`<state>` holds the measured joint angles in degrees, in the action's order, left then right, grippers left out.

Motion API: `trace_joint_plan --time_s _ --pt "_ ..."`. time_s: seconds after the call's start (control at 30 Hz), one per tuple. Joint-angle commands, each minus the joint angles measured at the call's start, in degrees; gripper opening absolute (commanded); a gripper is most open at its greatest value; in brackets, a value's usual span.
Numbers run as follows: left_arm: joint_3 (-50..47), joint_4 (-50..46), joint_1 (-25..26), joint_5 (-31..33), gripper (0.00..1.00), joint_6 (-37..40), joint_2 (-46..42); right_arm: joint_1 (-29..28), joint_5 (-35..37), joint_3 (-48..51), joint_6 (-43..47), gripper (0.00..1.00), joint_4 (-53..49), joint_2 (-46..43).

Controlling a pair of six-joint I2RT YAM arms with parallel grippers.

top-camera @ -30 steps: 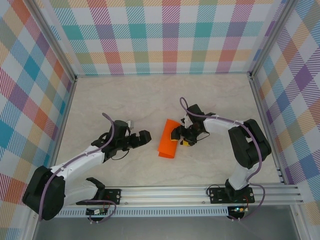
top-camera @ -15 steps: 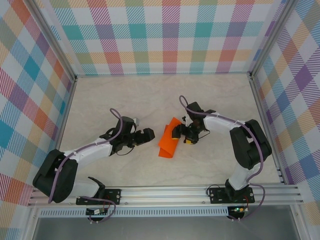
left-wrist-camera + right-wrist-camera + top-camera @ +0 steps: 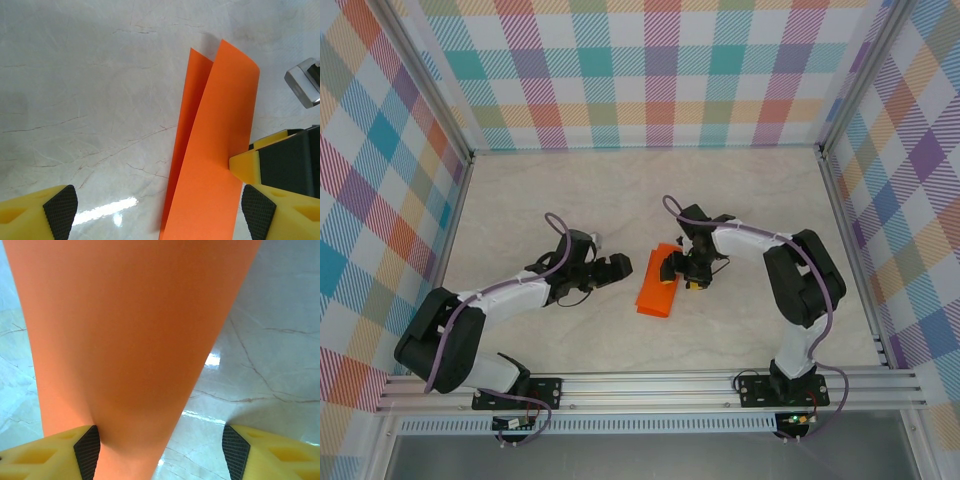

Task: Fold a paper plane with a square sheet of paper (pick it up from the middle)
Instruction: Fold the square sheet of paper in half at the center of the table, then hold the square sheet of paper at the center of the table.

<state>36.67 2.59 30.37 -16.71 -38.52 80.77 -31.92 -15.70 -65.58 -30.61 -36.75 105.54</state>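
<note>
Plaid multicolour wall panels (image 3: 640, 80) on three sides, a beige marble-look table (image 3: 570, 200), and an aluminium rail (image 3: 670, 385) along its near edge carrying both bases. The white-and-black left arm (image 3: 500, 300) reaches in from the near left corner and the white-and-black right arm (image 3: 790, 270) loops in from the near right. Both wrists meet around the table's middle.

Task thing: the thin bright orange paper sheet (image 3: 658, 290) lies near the table's middle, a bit toward the near edge, between the two grippers. It is doubled over into a narrow strip. My left wrist view shows two layers, the top flap lifted off the lower one and not pressed flat. Not a plane yet; I judge this an early fold.

The right gripper (image 3: 678, 275) sits at the strip's right edge with its jaws apart. In its wrist view the curled flap leans on one black rubber pad (image 3: 87, 450) and the other pad is well clear, so nothing is pinched. My read: it props or nudges the flap so the fold lines up.

The left gripper (image 3: 618, 268) is just beside the strip's left edge, low to the table, jaws spread wide and holding nothing. Likely staged to press the crease or pin the sheet.

Finger bodies are yellow. No brand, label or writing readable anywhere.
</note>
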Motion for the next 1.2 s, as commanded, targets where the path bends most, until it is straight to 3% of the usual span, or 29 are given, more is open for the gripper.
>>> trace_joint_plan --time_s 0.0,0.7,1.17 --pt "2.2 0.9 0.8 -0.9 0.86 1.6 1.2 -1.1 0.3 -1.0 2.0 0.68 -2.1 2.3" --pt "4.6 2.6 0.9 -3.6 0.66 1.5 5.2 -2.6 5.0 -7.1 4.3 0.73 -9.0 8.1" --pt "5.9 4.1 0.9 -6.4 0.46 0.8 8.1 -2.6 7.8 -9.4 2.9 0.75 -11.4 11.6"
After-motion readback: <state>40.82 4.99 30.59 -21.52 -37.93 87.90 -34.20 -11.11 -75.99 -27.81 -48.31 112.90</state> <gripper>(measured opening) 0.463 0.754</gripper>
